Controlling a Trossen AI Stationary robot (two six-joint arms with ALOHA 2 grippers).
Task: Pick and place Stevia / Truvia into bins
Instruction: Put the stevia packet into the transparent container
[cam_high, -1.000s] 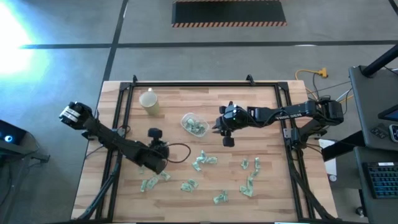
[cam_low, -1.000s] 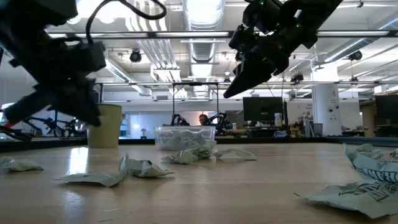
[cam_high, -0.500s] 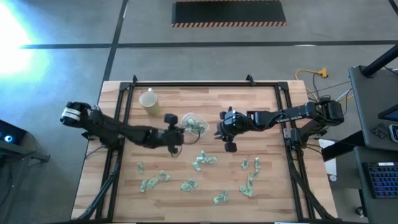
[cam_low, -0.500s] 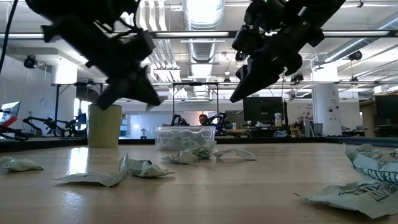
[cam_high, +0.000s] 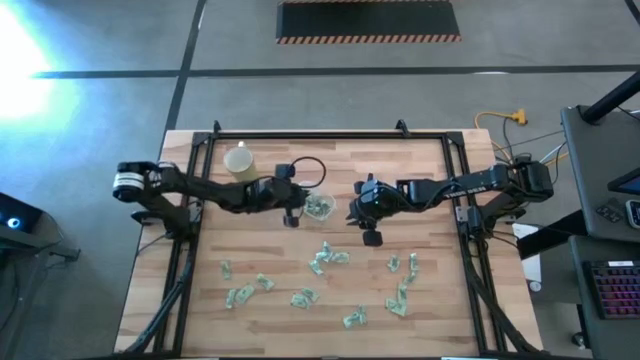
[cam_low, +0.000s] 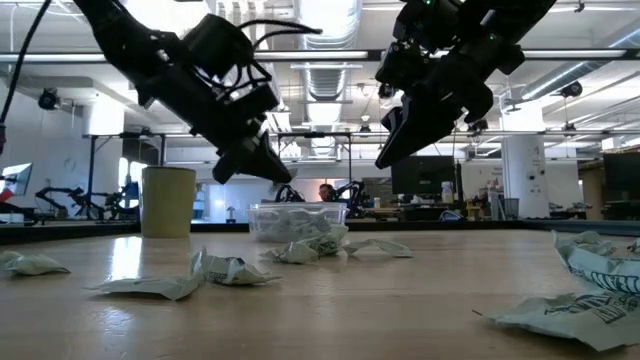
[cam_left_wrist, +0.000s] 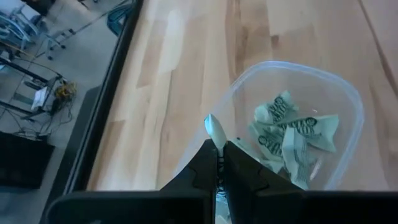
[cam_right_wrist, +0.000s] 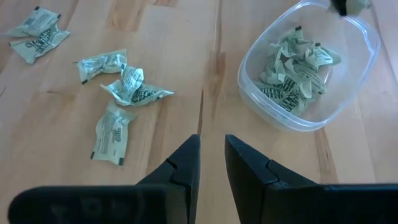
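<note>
Pinching one sachet (cam_left_wrist: 215, 129) by its edge, my left gripper (cam_left_wrist: 216, 152) had its fingers pressed together on it, at the bottom centre of the left wrist view. Just past the fingertips stood the clear tub (cam_left_wrist: 348, 99), filling the right half of that view with several crumpled sachets already inside. A second before, this arm hung low at the lower left of the high view, well apart from the tub; it had since swung up to the tub's rim. I judged that delivery almost complete, with only the release left.

My right gripper (cam_right_wrist: 211, 149) hovered just beside the tub, near the centre of the high view. Its fingers stood a narrow gap apart with nothing between them, a little closer together than before. I took it to be free for the next pick.

Farther out, the loose sachets (cam_high: 328, 258) lay scattered across the lower half of the high view. The yellow cup (cam_high: 240, 160) stood at upper left on the table (cam_high: 420, 170).

Dark print showed on the green-and-white sachets, but I could not read any word.
</note>
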